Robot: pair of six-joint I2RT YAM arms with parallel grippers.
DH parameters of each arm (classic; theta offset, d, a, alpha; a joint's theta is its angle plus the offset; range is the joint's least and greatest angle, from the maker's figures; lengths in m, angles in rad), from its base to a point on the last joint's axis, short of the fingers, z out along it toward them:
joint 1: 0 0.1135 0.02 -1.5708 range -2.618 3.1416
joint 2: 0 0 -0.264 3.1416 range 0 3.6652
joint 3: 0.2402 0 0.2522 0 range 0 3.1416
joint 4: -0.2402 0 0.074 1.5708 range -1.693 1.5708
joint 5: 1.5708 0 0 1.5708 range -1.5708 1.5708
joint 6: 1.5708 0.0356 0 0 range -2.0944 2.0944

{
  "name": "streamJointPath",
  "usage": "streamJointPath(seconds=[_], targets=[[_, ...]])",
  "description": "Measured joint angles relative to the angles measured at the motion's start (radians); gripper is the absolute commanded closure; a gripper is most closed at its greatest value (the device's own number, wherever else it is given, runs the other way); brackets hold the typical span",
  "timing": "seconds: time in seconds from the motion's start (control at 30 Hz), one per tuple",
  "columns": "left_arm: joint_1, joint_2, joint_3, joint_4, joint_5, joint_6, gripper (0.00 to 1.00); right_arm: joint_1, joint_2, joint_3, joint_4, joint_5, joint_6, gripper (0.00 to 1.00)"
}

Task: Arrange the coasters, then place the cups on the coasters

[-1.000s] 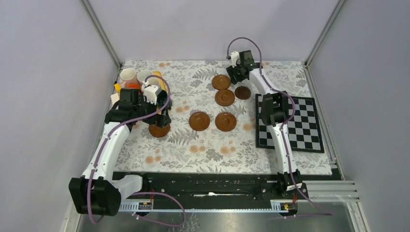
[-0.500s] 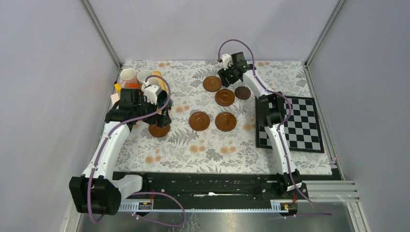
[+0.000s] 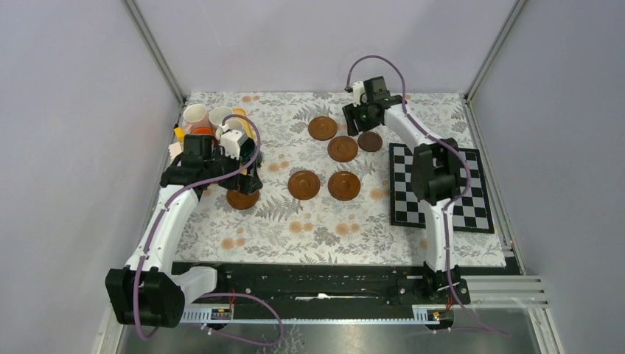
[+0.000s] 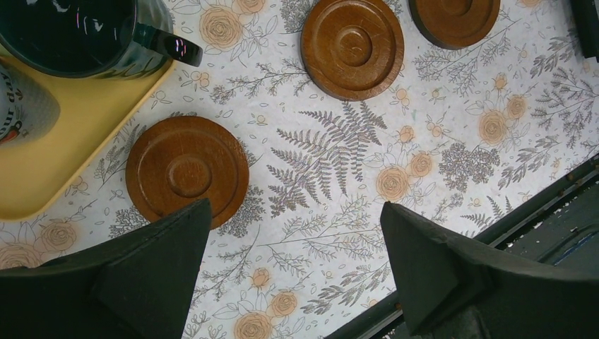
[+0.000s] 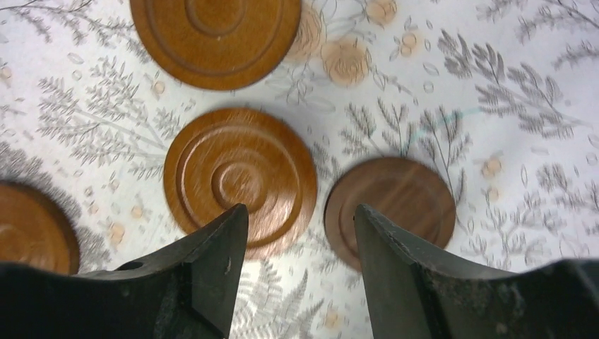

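Note:
Several brown coasters lie on the floral cloth: one at the back [image 3: 322, 127], one [image 3: 343, 148], a darker one [image 3: 370, 141], two in front [image 3: 304, 184] [image 3: 343, 185], and one [image 3: 242, 198] under my left gripper [image 3: 243, 181]. That gripper [image 4: 295, 208] hangs wide open over this coaster [image 4: 187, 173]. My right gripper [image 3: 355, 118] [image 5: 300, 212] is open and holds nothing, hovering between the middle coaster [image 5: 240, 180] and the dark coaster [image 5: 392, 208]. The cups [image 3: 195, 114] stand crowded on the yellow tray; a dark green cup [image 4: 78, 35] shows.
The yellow tray [image 4: 56, 148] sits at the left back edge, partly hidden by my left arm. A black-and-white chequered mat [image 3: 457, 199] lies at the right under my right arm. Grey walls close in the back and both sides.
The back coaster has slid a little to the left. My right gripper swung left with it, then came back right and narrowed slightly. The left arm has not moved.

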Motion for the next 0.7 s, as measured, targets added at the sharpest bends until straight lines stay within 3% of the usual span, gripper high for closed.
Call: streamJointPath(seconds=[0.2,0.7], targets=[[0.000,0.001,0.000,0.000,0.018,0.000,0.01,-0.004,-0.166,-0.222,0.054,0.039,0.042,0.37],[0.000,-0.008,0.000,0.000,0.027,0.003,0.01,-0.041,-0.169,-0.389,0.057,0.064,0.045,0.38]])
